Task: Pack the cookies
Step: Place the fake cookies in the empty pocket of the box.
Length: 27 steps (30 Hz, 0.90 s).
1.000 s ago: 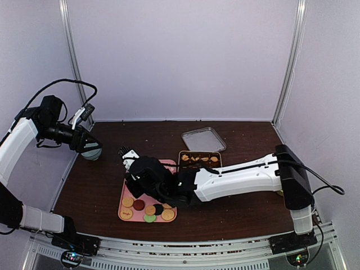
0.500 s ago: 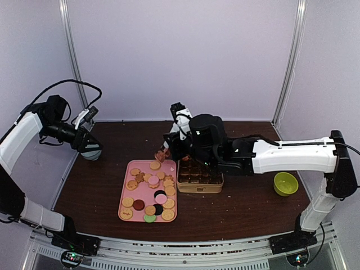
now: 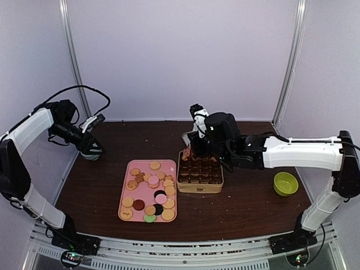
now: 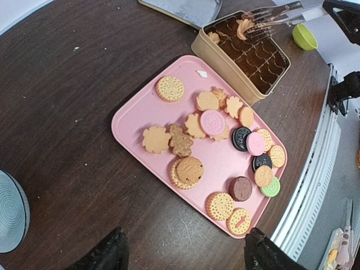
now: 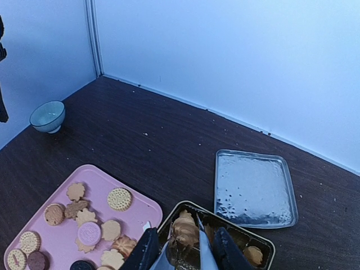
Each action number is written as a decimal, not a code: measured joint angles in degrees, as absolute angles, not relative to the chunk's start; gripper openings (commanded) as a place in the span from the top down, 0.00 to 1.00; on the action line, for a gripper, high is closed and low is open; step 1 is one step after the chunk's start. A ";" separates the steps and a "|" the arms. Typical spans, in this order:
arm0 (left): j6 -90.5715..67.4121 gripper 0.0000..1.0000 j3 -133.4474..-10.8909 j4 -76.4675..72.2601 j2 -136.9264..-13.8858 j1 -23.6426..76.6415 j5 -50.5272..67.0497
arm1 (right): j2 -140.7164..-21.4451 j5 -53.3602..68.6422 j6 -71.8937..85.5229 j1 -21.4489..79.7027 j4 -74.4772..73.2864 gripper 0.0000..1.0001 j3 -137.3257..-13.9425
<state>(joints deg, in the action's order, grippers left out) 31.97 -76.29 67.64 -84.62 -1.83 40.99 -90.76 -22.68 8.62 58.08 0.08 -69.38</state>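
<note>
Table (image 3: 101,185): dark brown wood, everything below stands on it.
Right arm (image 3: 298,154): stretched from the right side across to the far end of the tin.
Left arm (image 3: 31,126): raised at the far left, well apart from the tray.
Pink tray (image 4: 135,115): flat, just left of the tin, nearly touching it.
Gold tin (image 3: 199,188): open, brown paper cups (image 4: 256,62) in rows.
Lid (image 5: 255,188): silver, flat, behind the tin.
Green bowl (image 3: 286,183): right of the tin, apart.
Pale blue bowl (image 5: 47,116): far left corner, below the left gripper.
Left gripper (image 4: 185,253): fingers spread wide, nothing between.
Right gripper (image 5: 185,247): clamped on metal tongs (image 4: 275,14).
Cookies (image 4: 190,170): most loose on the tray (tan, pink, black, dark red, green); a few in the tin's far cups.
Tan cookie (image 4: 245,26): pinched in the tong tips over the tin's far end.
</note>
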 measured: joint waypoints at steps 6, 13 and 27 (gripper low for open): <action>34.59 0.27 -77.17 67.90 -87.64 -1.83 40.77 | -91.92 -22.65 6.26 56.77 -2.76 1.00 -71.50; 35.94 0.28 -77.30 68.16 -89.93 -1.83 40.73 | -94.72 -20.47 5.23 56.53 -4.60 1.00 -75.64; 36.14 0.25 -79.48 68.27 -90.32 -1.83 40.97 | -96.77 -16.67 4.64 56.53 -7.14 0.96 -76.58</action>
